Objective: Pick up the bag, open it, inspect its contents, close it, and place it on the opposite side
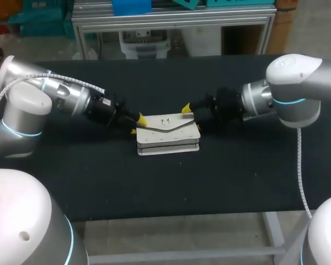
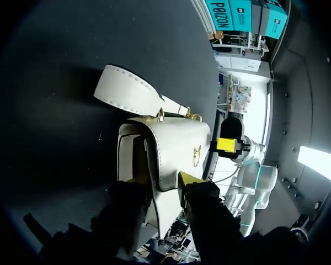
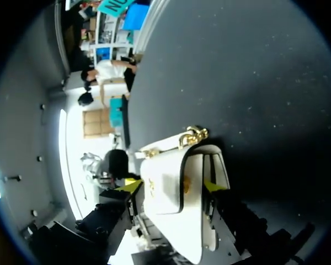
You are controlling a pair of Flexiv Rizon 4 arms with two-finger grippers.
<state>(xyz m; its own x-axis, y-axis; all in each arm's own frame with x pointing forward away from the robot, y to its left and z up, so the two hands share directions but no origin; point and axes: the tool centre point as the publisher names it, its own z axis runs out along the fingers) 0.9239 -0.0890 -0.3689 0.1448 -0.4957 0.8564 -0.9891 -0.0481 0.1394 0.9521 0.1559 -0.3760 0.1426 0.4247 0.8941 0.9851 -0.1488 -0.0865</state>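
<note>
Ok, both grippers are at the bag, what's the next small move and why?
Probably closing the fingers to press the flap down. The left gripper and right gripper bracket the white bag at both ends, its flap looks down but not fastened, and it seems to rest on the table.

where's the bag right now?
Head view: the bag is at the middle of the black table, with the left hand at its left end and the right hand at its right end.

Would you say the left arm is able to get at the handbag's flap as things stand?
Likely yes: the left gripper is shut on the white handbag's end, the flap against one finger, nothing between them.
</note>
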